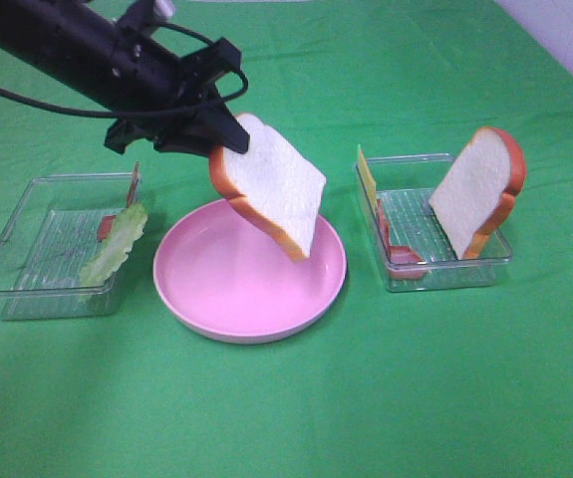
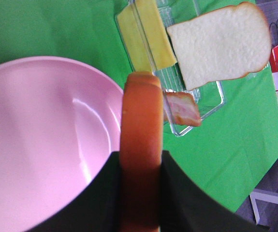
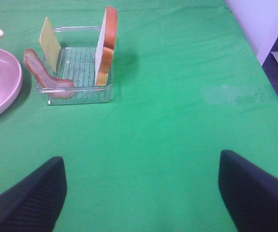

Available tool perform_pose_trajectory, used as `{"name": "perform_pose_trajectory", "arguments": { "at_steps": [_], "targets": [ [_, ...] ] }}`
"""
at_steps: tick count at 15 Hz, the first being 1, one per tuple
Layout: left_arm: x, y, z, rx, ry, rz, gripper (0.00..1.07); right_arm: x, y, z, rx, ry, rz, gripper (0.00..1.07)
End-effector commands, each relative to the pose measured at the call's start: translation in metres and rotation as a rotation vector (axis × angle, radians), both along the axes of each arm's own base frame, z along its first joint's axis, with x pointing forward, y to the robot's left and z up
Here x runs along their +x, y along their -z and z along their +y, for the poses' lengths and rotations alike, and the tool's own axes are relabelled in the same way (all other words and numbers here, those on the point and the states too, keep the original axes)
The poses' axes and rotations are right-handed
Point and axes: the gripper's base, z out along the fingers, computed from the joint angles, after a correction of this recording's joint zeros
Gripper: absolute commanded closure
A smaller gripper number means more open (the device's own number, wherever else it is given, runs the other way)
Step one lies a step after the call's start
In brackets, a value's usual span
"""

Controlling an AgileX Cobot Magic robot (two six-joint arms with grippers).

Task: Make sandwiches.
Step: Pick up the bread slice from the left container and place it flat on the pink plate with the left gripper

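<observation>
My left gripper [image 1: 226, 147] is shut on a white bread slice [image 1: 274, 187] with orange-brown crust and holds it tilted above the pink plate [image 1: 266, 324]. In the left wrist view the slice shows edge-on [image 2: 141, 125] between the black fingers [image 2: 88, 198]. A second bread slice [image 1: 475, 194] leans upright in the right clear tray [image 1: 447, 279], with a yellow cheese square [image 1: 367, 174] and a pink ham strip [image 1: 403, 256]. Green lettuce [image 1: 115, 244] lies in the left clear tray [image 1: 27, 289]. My right gripper [image 3: 141, 193] is open over bare cloth, away from the tray [image 3: 80, 94].
A green cloth [image 1: 445, 398] covers the table. A small red piece [image 1: 106, 226] lies beside the lettuce in the left tray. The cloth's right edge, with floor beyond, shows in the right wrist view [image 3: 274, 58]. The right arm is outside the exterior view.
</observation>
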Motion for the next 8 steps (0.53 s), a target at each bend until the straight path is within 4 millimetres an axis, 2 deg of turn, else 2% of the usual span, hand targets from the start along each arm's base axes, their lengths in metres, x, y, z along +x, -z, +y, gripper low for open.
{"name": "perform_pose_trajectory", "arguments": {
  "at_steps": [1,4,7,8],
  "targets": [
    [0.004,0.021,-0.009,-0.009,-0.031,0.056,1.07,-0.001,0.000,0.000,-0.015,-0.004,-0.018,0.27],
    [0.006,0.038,-0.010,0.000,-0.044,0.113,1.06,-0.001,0.000,0.000,-0.015,-0.004,-0.018,0.27],
    [0.006,0.043,-0.010,-0.001,-0.060,0.138,0.85,-0.001,0.000,0.000,-0.015,-0.004,-0.018,0.27],
    [0.006,0.043,-0.010,0.004,-0.052,0.139,0.71,-0.001,0.000,0.000,-0.015,-0.004,-0.018,0.27]
  ]
}}
